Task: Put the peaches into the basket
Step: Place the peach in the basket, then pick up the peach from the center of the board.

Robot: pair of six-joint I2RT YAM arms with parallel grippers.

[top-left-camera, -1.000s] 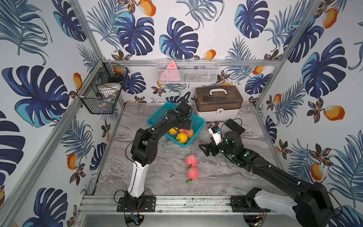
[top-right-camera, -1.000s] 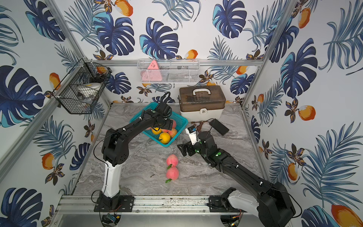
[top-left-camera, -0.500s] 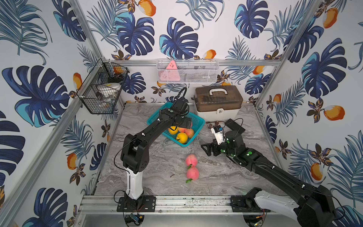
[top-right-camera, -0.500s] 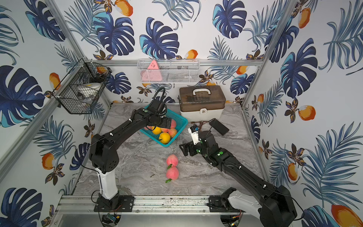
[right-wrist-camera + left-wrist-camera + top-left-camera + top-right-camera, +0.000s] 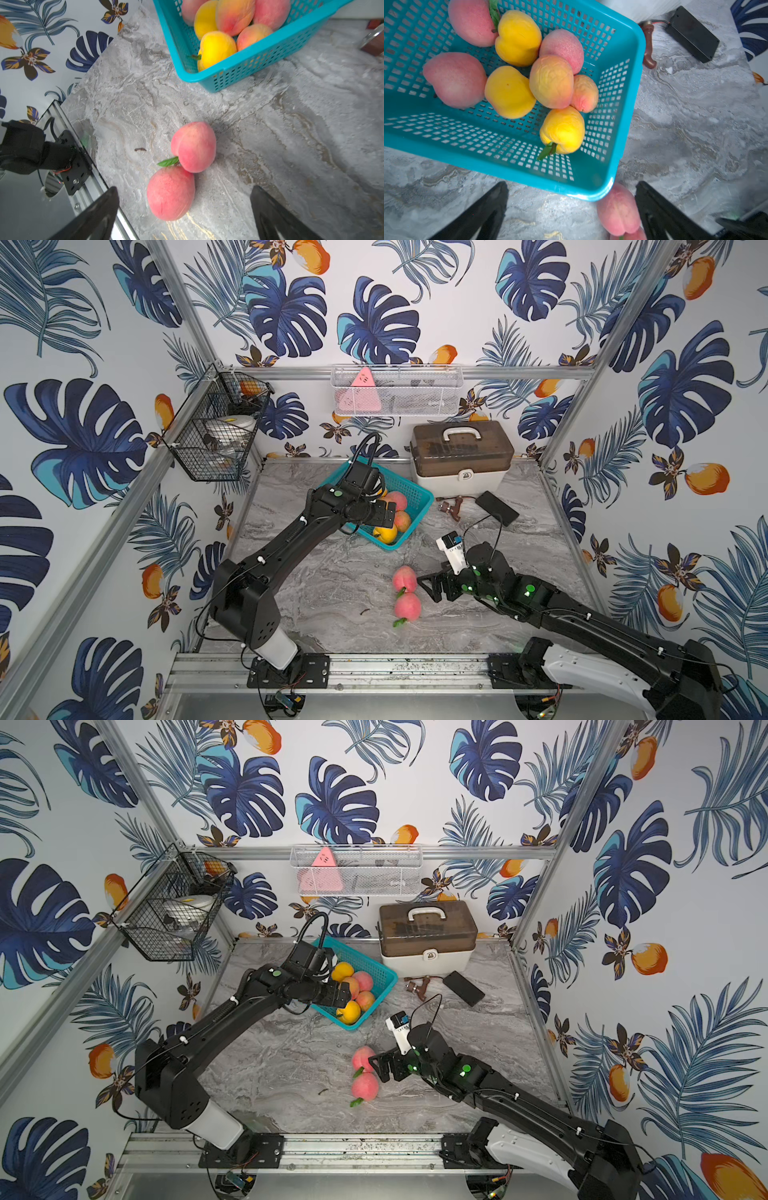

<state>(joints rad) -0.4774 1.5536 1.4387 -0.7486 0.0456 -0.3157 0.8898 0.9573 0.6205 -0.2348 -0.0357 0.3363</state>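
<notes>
**Eight peaches in, two left on the table**

The teal basket [image 5: 638, 62] sits toward the back of the marble tabletop [image 5: 324, 585]. It holds eight peaches [image 5: 551, 82], pink and yellow, heaped toward one end. Two more pink peaches lie outside it on the open table nearer the front, touching each other: one [image 5: 194, 146] and its neighbour [image 5: 170, 193]. The left gripper [image 5: 388, 516] hangs over the basket with its fingers spread wide and nothing between them. The right gripper [image 5: 431, 588] is well above the table, just beside the loose pair, its fingers equally wide apart and empty. By my reckoning the job is mostly done: two pick-and-drop rounds are left, and the right arm looks best placed for the next
</notes>
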